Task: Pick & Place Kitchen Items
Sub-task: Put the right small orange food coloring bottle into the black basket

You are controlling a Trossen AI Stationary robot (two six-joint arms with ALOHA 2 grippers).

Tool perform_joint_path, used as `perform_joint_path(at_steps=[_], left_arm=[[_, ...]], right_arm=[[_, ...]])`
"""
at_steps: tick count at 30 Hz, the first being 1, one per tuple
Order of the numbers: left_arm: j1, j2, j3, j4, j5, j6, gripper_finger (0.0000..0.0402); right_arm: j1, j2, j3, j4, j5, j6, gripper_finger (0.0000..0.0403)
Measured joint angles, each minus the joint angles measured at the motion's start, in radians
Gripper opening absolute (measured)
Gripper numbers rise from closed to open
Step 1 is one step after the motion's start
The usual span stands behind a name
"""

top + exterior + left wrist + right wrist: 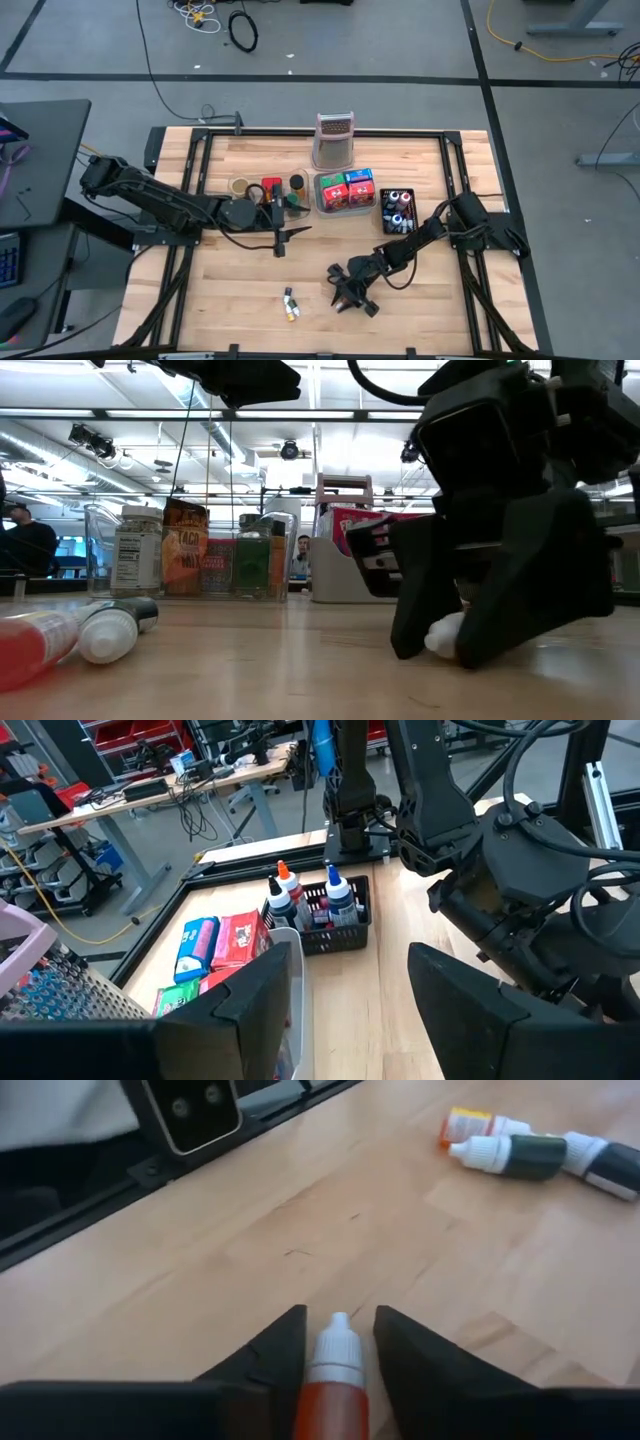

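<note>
Right gripper (338, 1342) closed around a small red bottle (332, 1380) on the table.
It lies well in front of the grater (335, 140); left gripper (279, 236) hovers open, nearer the grater.

Bright, even light falls from ceiling strip lights (150, 415). The low view blurs the near bottles (110, 632); the right wrist view softens the far bottles (525, 1152). Shadows on the bench (250, 270) are faint.
</note>
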Motion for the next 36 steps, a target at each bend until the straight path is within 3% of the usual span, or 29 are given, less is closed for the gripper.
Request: perform_joint_path(at_steps=[9, 15, 23, 32, 36], left_arm=[[0.0, 0.0, 0.0, 0.0, 0.0, 0.0, 0.021], [0.0, 0.0, 0.0, 0.001, 0.0, 0.0, 0.021], [0.0, -0.001, 0.0, 0.001, 0.0, 0.0, 0.021], [0.0, -0.001, 0.0, 0.001, 0.0, 0.0, 0.021], [0.0, -0.001, 0.0, 0.001, 0.0, 0.0, 0.021]], right_arm=[[-0.001, -0.006, 0.0, -0.017, 0.022, 0.188, 0.0068], [-0.001, -0.087, -0.003, -0.161, 0.093, 0.19, 0.009], [-0.002, -0.39, -0.006, -0.573, 0.361, 0.231, 0.0066], [0.085, -0.719, -0.005, -0.888, 0.834, 0.386, 0.0091], [0.156, -0.818, -0.005, -1.027, 0.999, 0.515, 0.0081]])
